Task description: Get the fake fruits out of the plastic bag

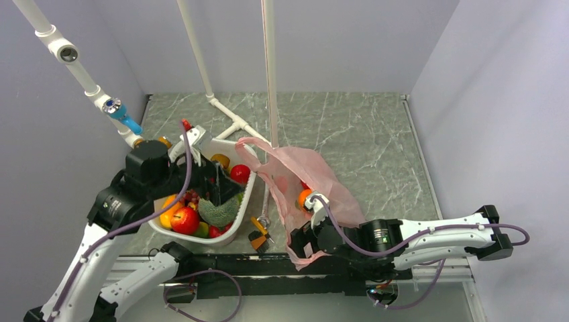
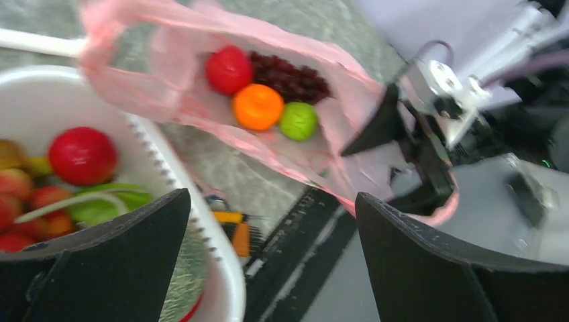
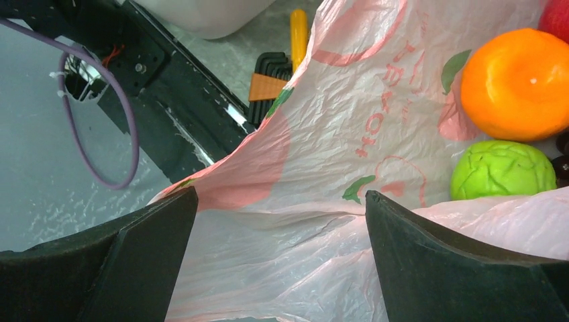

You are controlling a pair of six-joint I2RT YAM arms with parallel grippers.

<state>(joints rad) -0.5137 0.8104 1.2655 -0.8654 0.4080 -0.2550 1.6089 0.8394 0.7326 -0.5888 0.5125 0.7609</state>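
While spread: left end effector (image 2: 270, 215), right end effector (image 3: 282, 208); crinkly bag (image 3: 335, 100), glossy round fruits (image 2: 257, 106).

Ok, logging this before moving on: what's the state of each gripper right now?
Left gripper: open, holding nothing.
Right gripper: open around the plastic bag, not clamping it.

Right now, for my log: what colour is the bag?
The bag is translucent pink; right wrist view best.

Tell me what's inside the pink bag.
Inside the plastic bag: a red fruit, an orange fruit and a light green fruit, with a dark grape bunch beside them. Whatever lies beneath them or under the folds is hidden.
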